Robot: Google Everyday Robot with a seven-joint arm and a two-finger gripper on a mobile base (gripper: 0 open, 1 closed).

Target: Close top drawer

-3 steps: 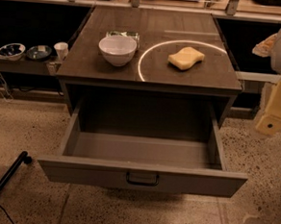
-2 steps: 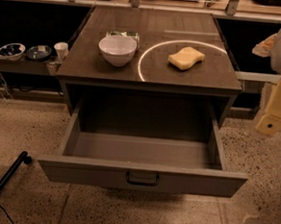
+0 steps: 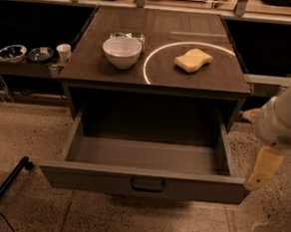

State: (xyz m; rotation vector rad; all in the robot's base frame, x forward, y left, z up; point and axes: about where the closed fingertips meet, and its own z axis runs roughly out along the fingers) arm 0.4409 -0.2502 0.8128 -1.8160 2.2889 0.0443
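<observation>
Claw (image 3: 263,168), pale yellow, hangs at the end of the robot's white arm (image 3: 284,117) on the right of the view, just beside the right front corner of the top drawer (image 3: 101,180). The claw is wide apart; whether it touches the wood cannot be told. The drawer stands pulled well out from the brown cabinet (image 3: 113,81), its inside bare and its small dark loop handle (image 3: 147,185) at the middle of the flat front. On the cabinet top a white bowl (image 3: 122,51) sits at the left and a yellow sponge (image 3: 193,60) at the right, well apart, the sponge inside a bright ring of light (image 3: 147,73). To the left, on a low ledge, stand two small dark dishes (image 3: 12,52) and a white cup (image 3: 63,52). A black bar (image 3: 5,190) crosses the speckled floor (image 3: 29,130) at lower left.
</observation>
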